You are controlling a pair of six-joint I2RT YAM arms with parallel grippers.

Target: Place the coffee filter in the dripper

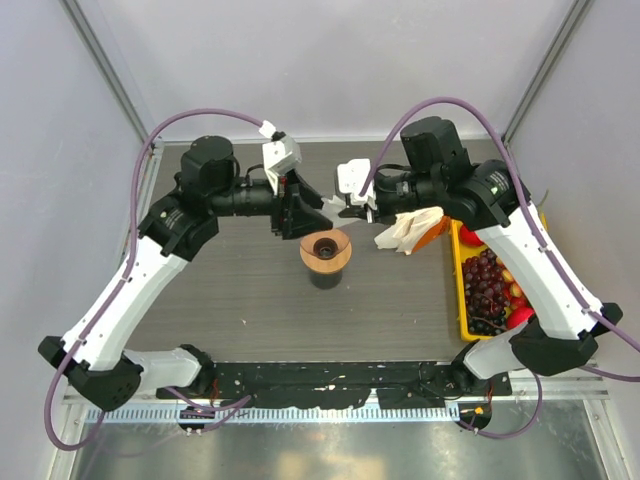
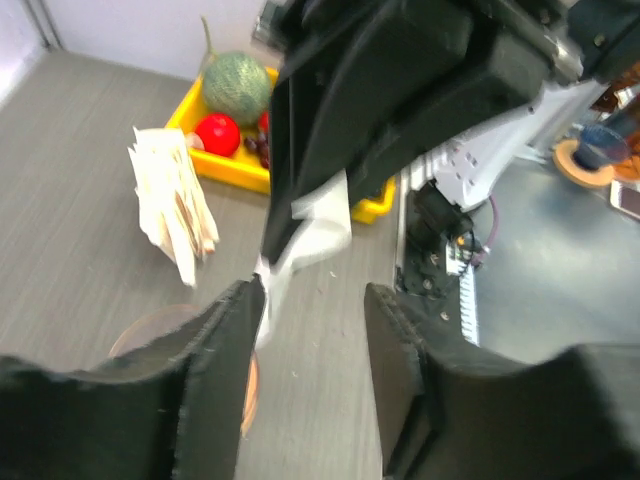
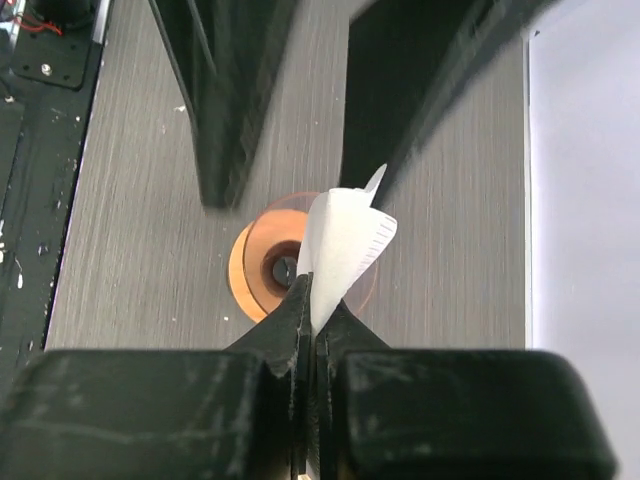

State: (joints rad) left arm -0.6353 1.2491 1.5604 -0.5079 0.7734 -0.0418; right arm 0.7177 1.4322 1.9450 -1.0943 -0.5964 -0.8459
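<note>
Right gripper (image 3: 311,305) tight on coffee filter (image 3: 346,243)

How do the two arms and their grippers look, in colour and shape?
The left arm and right arm have white link shells with black joints. A purple cable loops along each. The left gripper and right gripper have black wedge-shaped fingers.

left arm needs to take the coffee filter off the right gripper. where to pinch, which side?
Pinch the free fanned end of the coffee filter, opposite where the right gripper clamps it. Bring the left gripper in head-on, jaws open either side of the sheet: it is a thin flat fold sticking out above the dripper, so only its two faces give purchase.
</note>
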